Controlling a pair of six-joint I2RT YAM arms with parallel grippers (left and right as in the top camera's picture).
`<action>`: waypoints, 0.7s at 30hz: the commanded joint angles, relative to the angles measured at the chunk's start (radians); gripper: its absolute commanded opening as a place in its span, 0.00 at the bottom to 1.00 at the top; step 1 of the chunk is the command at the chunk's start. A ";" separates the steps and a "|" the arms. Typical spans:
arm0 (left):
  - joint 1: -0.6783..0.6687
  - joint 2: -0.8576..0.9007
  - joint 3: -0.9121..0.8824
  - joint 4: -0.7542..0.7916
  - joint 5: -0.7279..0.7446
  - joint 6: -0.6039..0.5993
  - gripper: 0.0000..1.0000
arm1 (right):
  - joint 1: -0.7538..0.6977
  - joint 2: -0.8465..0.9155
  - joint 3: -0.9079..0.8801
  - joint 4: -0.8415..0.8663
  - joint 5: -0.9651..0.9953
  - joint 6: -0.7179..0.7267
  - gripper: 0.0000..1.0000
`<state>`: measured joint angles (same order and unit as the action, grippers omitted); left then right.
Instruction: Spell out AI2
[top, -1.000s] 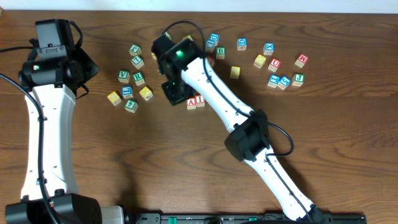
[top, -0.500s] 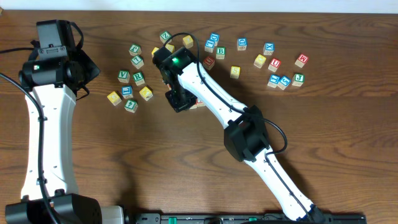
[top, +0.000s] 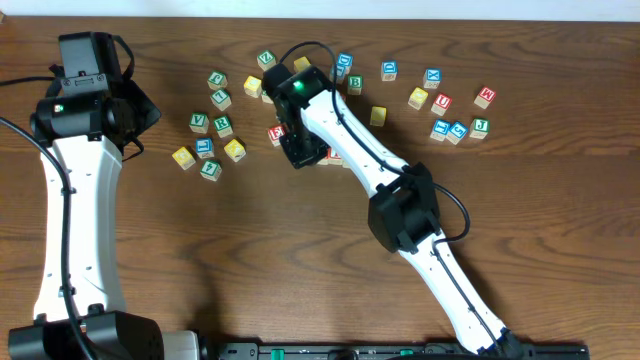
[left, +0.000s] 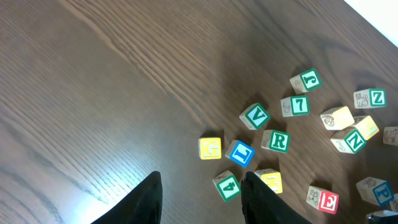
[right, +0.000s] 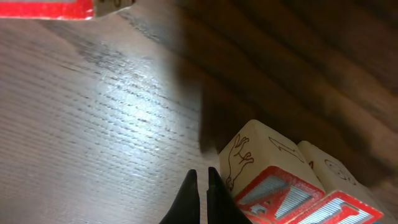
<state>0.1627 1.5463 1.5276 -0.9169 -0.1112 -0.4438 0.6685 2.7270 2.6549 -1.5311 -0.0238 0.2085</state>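
Right wrist view, nearest first: the right claw (right: 200, 186) is seen pinched fully shut with nothing held, its tips low over the wooden table (right: 112, 112). Just beside the tips, to their right, the A cube (right: 273, 186) is set, with the I cube (right: 339, 200) touching its far side. Both show red-framed faces, but the letters are cropped and only partly readable. The pair appears to be lined up as the start of the word. The closed fingers are judged to be used as a pusher rather than for gripping. At the top left edge, well apart, the red rim of another cube (right: 46, 7) is seen.

From the left wrist, the left claw (left: 202, 202) is shown with its fingers parted and empty, held above bare wood. It seems to be parked aside so that the working area is left free. Beyond it a loose cluster is scattered: a green V cube (left: 255, 116), a green R cube (left: 275, 140) and, near the right edge, the red E cube (left: 323, 199), which is not wanted.

Overhead, the A and I cubes are mostly hidden under the right arm (top: 350, 130). Further cubes (top: 440, 100) are strewn towards the far side. The 2 cube cannot be picked out among them and is judged already added to the row.
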 joint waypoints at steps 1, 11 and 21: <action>0.002 -0.016 0.014 -0.006 -0.009 0.006 0.41 | 0.000 -0.025 -0.003 0.005 0.013 0.016 0.01; 0.002 -0.016 0.014 -0.007 -0.010 0.006 0.41 | -0.028 -0.116 0.017 0.028 0.010 0.015 0.01; 0.002 -0.016 0.014 -0.007 -0.010 0.006 0.41 | -0.127 -0.129 0.017 0.027 0.007 0.068 0.01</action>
<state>0.1627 1.5463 1.5276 -0.9176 -0.1112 -0.4438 0.5770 2.6183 2.6614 -1.4796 -0.0216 0.2432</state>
